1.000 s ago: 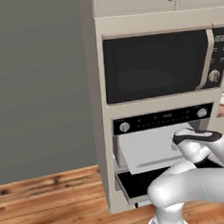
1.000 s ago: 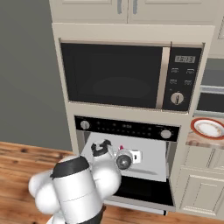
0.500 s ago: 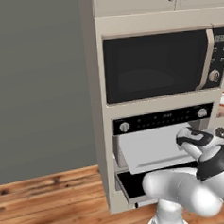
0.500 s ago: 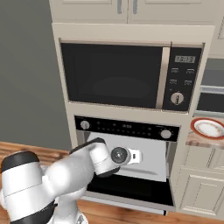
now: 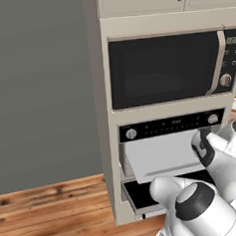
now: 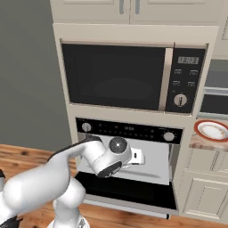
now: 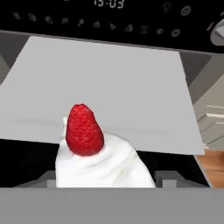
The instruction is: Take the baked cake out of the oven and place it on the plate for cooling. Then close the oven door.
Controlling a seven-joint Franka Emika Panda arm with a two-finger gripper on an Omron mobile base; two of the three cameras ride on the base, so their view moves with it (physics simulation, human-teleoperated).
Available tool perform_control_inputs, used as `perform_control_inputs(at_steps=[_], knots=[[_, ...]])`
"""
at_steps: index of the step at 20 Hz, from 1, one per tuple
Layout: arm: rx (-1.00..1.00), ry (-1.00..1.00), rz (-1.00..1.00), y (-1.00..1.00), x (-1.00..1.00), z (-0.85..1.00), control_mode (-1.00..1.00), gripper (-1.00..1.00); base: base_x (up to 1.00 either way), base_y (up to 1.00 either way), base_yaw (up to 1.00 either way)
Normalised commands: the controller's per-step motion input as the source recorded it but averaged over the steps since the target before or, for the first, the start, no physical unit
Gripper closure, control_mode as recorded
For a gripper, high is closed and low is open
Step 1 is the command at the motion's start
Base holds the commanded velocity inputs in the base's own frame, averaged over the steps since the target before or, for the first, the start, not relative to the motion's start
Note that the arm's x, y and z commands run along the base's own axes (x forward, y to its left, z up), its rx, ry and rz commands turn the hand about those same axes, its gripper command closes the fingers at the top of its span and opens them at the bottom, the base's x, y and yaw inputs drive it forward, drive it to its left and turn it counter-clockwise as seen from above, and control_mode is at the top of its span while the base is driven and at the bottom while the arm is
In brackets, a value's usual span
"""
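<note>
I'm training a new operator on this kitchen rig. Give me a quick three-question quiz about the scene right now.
1. True or false: the oven door is closed.
2. Where is the plate? A) in the oven B) on the counter right of the oven C) on the floor
3. What red thing tops the cake in the hand view?

Key: 1 false, it hangs open. 2 B. 3 A strawberry.

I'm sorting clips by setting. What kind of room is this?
Most likely a home kitchen, rendered: a built-in oven under a black microwave, cream cabinets above, and a red-rimmed plate on a side counter.
</note>
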Motion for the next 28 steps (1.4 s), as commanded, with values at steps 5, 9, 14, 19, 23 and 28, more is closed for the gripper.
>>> perform_control_inputs(at_steps=[5, 9, 14, 19, 23, 28], knots=[[0.10, 0.16, -0.03, -0.16, -0.44, 0.53, -1.00, 1.00, 0.00, 0.00, 0.00], [0.14, 0.13, -0.08, -0.13, -0.26, 0.73, -1.00, 1.00, 0.00, 0.00, 0.00], [0.14, 0.09, -0.10, -0.08, -0.14, 0.83, -1.00, 1.00, 0.00, 0.00, 0.00], [0.12, 0.04, -0.11, 0.00, -0.16, 0.73, -1.00, 1.00, 0.00, 0.00, 0.00], [0.07, 0.00, -0.16, 0.01, -0.23, 0.56, -1.00, 1.00, 0.00, 0.00, 0.00], [0.00, -0.01, -0.23, 0.37, -0.14, 0.49, -1.00, 1.00, 0.00, 0.00, 0.00]])
